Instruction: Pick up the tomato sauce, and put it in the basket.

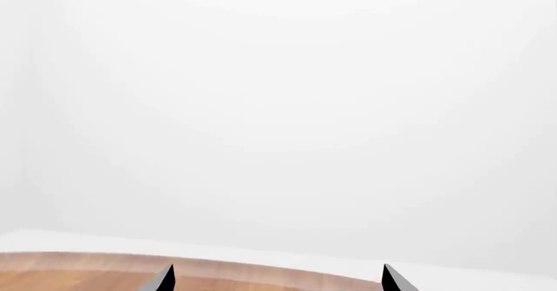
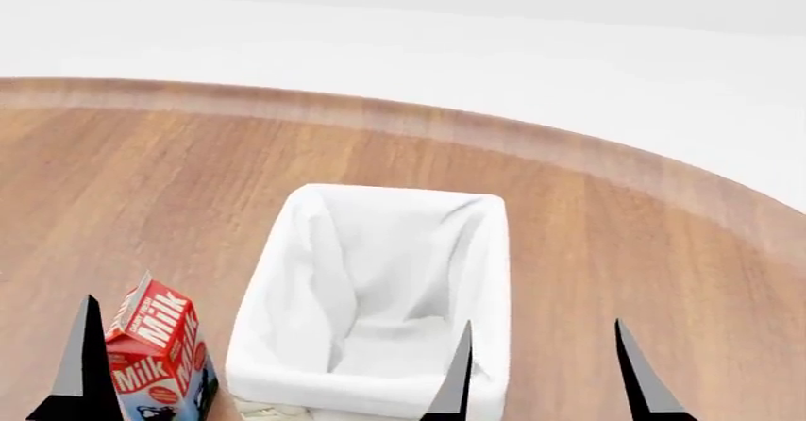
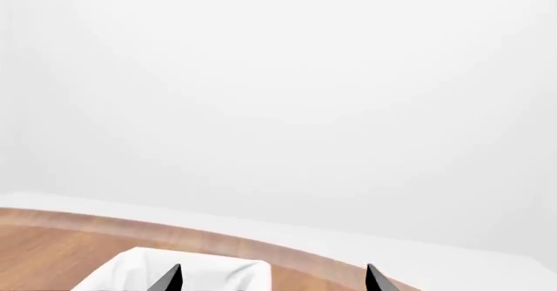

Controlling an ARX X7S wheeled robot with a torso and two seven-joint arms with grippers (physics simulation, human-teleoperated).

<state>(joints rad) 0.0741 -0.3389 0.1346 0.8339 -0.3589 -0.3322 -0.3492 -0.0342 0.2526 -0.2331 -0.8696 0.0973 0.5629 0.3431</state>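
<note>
The tomato sauce can is not in any view. The basket [image 2: 377,289], white cloth liner folded over its rim, stands empty in the middle of the wooden table in the head view. Its far corner also shows in the right wrist view [image 3: 209,269]. My right gripper [image 2: 545,378] is open and empty, one fingertip over the basket's near right rim, the other over the table to its right. In its own wrist view the right gripper [image 3: 272,281] shows two tips wide apart. My left gripper [image 1: 278,281] is open and empty; one of its fingertips [image 2: 86,364] shows beside the milk carton.
A red, white and blue milk carton [image 2: 158,350] stands upright left of the basket at the near edge of view. The round wooden table [image 2: 629,232] curves away to a white floor beyond its rim [image 2: 416,119].
</note>
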